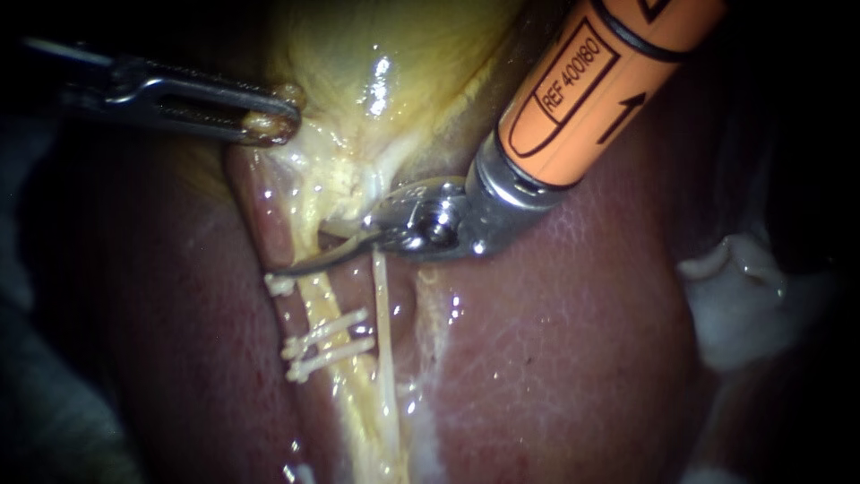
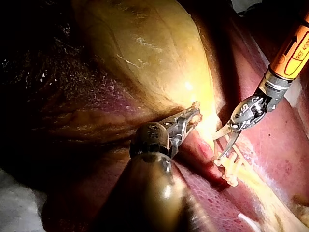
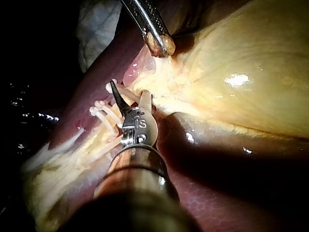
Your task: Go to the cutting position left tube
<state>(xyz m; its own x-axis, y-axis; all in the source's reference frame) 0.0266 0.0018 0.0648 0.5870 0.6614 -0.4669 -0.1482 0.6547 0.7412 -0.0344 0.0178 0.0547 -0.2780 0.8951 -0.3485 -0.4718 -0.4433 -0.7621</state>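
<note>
Clearly the left tube (image 1: 313,300), lying on the liver (image 1: 555,358) below the gallbladder (image 1: 376,54), seems soft, slippery and easily torn, so my right instrument (image 1: 309,255), jaws spread, should close between the upper clip and the two lower clips (image 1: 327,345), while my left instrument (image 1: 269,121) pinches the gallbladder's edge.

The left instrument (image 1: 288,116) reaches in nearly level from the left, its jaws clamped on a bit of tissue (image 1: 260,120). The right instrument (image 1: 309,246) slants down from the upper right, its curved blades parted.
</note>
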